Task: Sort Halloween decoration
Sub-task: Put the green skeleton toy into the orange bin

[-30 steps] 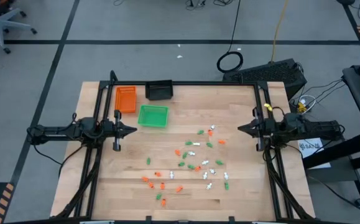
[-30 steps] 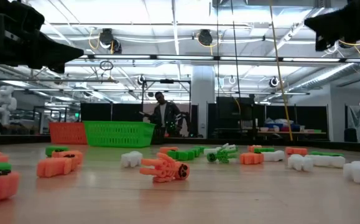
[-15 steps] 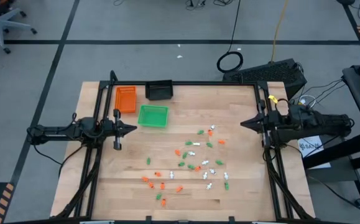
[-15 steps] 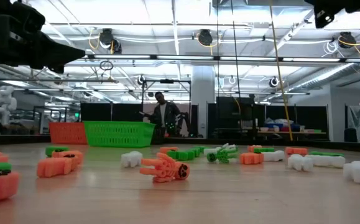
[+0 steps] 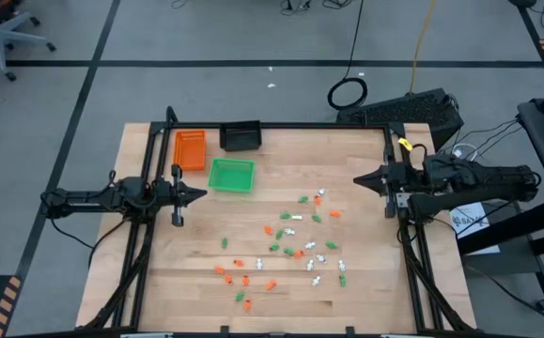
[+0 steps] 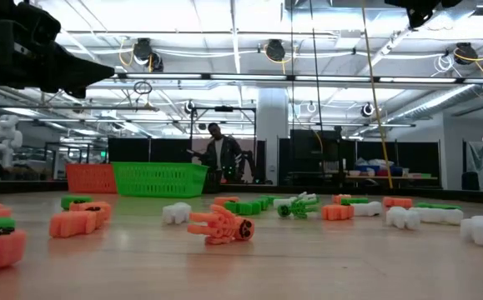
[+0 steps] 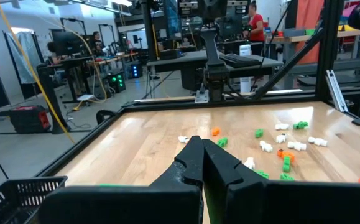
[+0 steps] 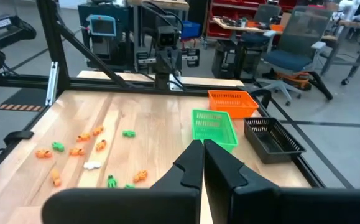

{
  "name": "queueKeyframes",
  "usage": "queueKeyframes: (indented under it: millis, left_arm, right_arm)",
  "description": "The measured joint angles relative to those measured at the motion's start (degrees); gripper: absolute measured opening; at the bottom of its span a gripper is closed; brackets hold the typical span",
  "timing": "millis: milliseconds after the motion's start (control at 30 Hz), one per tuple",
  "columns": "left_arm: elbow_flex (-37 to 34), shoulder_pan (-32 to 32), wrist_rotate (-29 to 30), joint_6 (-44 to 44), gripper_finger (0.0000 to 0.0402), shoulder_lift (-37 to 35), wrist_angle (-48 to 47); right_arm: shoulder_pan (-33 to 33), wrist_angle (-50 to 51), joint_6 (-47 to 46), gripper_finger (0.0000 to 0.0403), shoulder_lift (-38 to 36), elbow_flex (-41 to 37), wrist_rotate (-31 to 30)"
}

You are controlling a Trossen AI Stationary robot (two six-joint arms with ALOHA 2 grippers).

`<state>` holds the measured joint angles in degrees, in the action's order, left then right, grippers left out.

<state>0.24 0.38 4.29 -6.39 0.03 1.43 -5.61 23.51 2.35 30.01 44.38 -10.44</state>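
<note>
I can't read any writing from here. My left gripper (image 5: 199, 195) hangs at the table's left edge, fingers pressed together, holding nothing; my right gripper (image 5: 358, 179) mirrors it at the right edge, likewise closed and empty. The tiny orange, green and white plastic Halloween pieces (image 5: 290, 246) lie scattered over the wooden table (image 5: 149, 272) between them, roughly thirty. Three small trays sit at the far left: orange mesh tray (image 5: 190, 148), green mesh tray (image 5: 231, 176), black mesh tray (image 5: 240, 138).

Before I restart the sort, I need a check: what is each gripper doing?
Left gripper: fingers closed, holding nothing.
Right gripper: fingers closed, holding nothing.
</note>
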Motion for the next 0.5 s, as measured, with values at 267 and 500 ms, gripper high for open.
queueKeyframes:
  millis: [267, 500]
  left_arm:
    - [-0.01, 0.0, 0.02, 0.29, 0.0001, 0.02, -0.02]
    - [1.86, 0.02, 1.57, 13.54, 0.0001, 2.5, -3.55]
  right_arm:
    - [0.0, 0.17, -4.51, 0.0, 0.38, 0.02, 0.03]
    - [0.0, 1.26, -4.66, 0.0, 0.88, 0.02, 0.01]
